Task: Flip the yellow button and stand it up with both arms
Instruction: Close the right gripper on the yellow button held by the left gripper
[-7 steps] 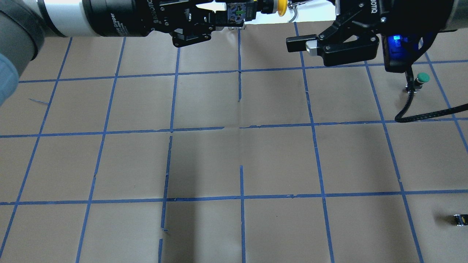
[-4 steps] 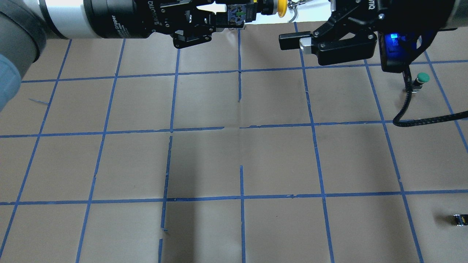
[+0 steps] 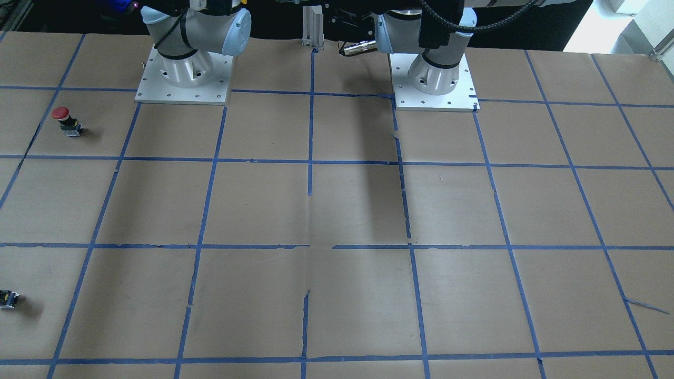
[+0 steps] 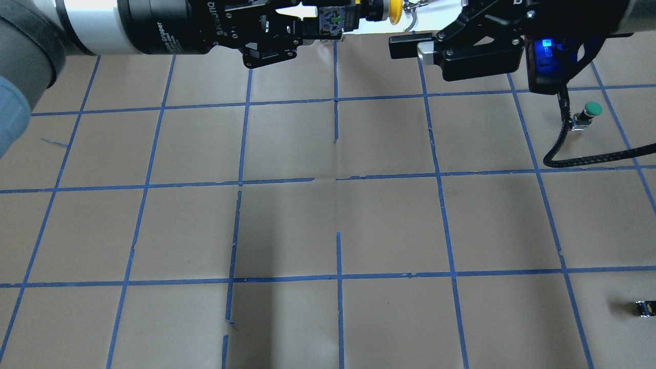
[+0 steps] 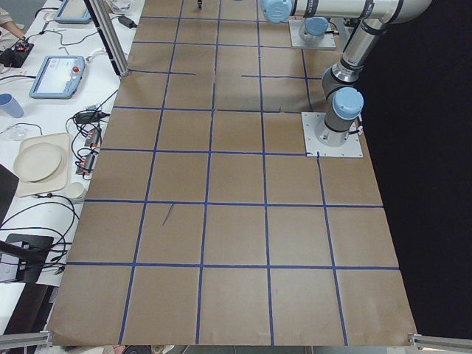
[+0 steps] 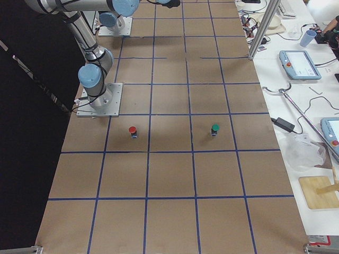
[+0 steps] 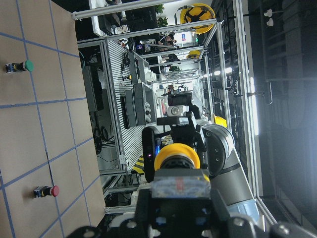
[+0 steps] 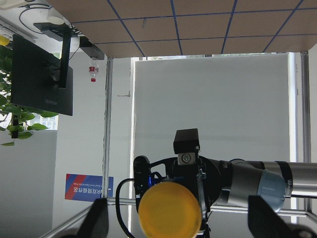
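Observation:
My left gripper reaches in level at the top of the overhead view. It is shut on the black-and-metal body of the yellow button, whose cap points right, toward my right gripper. The right gripper is open, its lower finger just below and right of the cap, apart from it. In the right wrist view the yellow cap sits between the open fingers, facing the camera. In the left wrist view the cap stands beyond the jaws, with the right gripper behind it.
A green-capped button stands on the paper at the right, near the right arm's hanging cable. A red-capped button stands near the right arm's base. Its body shows at the right edge of the overhead view.
My right gripper has moved up and to the left, closer to the yellow cap, still open. The left gripper and the button have stayed put.

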`<act>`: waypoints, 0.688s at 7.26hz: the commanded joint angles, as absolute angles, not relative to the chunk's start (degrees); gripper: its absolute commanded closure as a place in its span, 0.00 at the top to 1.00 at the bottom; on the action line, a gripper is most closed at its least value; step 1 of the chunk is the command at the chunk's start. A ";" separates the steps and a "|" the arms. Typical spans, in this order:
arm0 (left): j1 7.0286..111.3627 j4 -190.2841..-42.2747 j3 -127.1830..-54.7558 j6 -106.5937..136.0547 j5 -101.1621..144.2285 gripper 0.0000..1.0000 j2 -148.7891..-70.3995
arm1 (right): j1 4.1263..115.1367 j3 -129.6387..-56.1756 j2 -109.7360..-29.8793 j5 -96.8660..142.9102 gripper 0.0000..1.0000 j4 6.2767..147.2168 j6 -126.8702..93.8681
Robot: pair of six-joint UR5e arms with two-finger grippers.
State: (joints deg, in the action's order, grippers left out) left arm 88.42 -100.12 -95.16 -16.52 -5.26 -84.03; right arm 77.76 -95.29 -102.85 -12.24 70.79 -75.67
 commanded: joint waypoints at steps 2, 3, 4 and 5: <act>88.42 -100.11 -95.45 -16.96 -4.66 0.08 -83.85 | 77.87 -95.80 -102.75 -11.34 0.99 70.66 -76.03; 88.42 -100.11 -95.36 -16.96 -4.66 0.08 -83.85 | 78.39 -95.80 -102.74 -11.16 0.99 70.58 -76.11; 88.42 -100.11 -95.36 -16.96 -4.66 0.08 -83.85 | 79.18 -95.80 -102.74 -11.25 0.99 70.58 -77.16; 88.42 -100.11 -95.36 -16.96 -4.66 0.08 -83.85 | 79.45 -95.80 -102.74 -11.34 0.99 70.49 -77.25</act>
